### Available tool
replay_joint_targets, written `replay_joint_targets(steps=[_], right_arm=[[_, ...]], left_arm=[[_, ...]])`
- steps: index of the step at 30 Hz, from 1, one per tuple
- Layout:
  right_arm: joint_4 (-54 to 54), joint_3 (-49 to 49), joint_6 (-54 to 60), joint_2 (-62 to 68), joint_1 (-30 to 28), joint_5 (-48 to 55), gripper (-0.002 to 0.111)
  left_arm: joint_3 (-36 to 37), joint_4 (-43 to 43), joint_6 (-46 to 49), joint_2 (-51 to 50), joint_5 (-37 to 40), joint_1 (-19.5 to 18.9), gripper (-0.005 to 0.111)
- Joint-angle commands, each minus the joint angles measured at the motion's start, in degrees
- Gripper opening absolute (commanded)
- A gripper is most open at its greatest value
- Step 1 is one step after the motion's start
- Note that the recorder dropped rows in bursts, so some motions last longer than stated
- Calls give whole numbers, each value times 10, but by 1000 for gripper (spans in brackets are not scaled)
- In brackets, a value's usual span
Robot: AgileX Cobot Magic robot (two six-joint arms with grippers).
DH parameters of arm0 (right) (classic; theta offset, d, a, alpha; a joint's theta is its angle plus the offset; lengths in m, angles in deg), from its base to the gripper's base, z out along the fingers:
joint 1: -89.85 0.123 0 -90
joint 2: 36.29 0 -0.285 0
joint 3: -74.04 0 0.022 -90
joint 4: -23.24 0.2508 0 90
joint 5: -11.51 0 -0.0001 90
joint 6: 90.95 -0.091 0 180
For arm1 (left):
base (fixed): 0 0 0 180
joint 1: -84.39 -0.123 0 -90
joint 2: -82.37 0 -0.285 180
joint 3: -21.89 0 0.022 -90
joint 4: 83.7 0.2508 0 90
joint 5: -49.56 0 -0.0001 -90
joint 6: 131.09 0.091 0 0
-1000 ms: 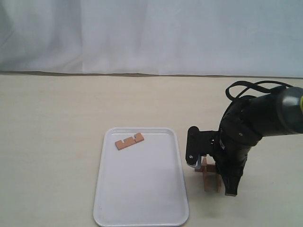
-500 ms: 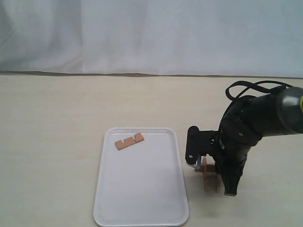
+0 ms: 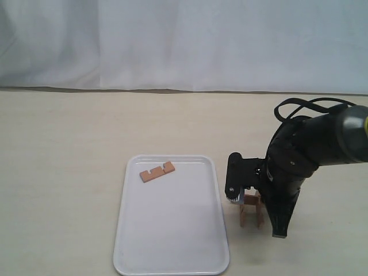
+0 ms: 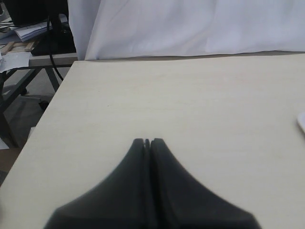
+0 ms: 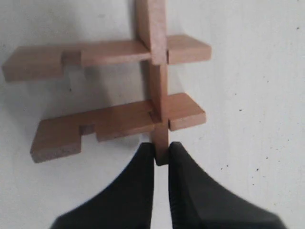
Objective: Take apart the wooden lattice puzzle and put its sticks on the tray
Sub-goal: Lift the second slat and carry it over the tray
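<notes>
The wooden lattice puzzle (image 5: 119,107) now counts three strips: two lie crosswise, slotted into one upright strip. My right gripper (image 5: 161,153) is shut on the near end of that upright stick (image 5: 161,138). In the exterior view the puzzle (image 3: 251,210) shows just right of the white tray (image 3: 172,241), partly hidden behind my right gripper (image 3: 253,202). One loose notched stick (image 3: 157,171) lies on the tray's far left part. My left gripper (image 4: 147,141) is shut on nothing over bare table; it does not show in the exterior view.
A white cloth backdrop (image 3: 184,43) hangs behind the pale table (image 3: 69,144). The left wrist view shows the table's edge (image 4: 45,119) with a desk and cables (image 4: 28,38) beyond it.
My right gripper has closed further and tilted the puzzle, which now sits a little higher and further left than a second ago. The stick on the tray has not moved.
</notes>
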Motion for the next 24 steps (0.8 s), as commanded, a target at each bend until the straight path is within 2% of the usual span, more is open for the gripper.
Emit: replay_joint_targets(steps=[1, 24], right_arm=[[5, 0, -4, 0, -2, -3, 4], [17, 4, -13, -38, 0, 27, 4]], left_arm=[[1, -1, 0, 1, -9, 0, 0], [1, -1, 0, 1, -9, 0, 0]])
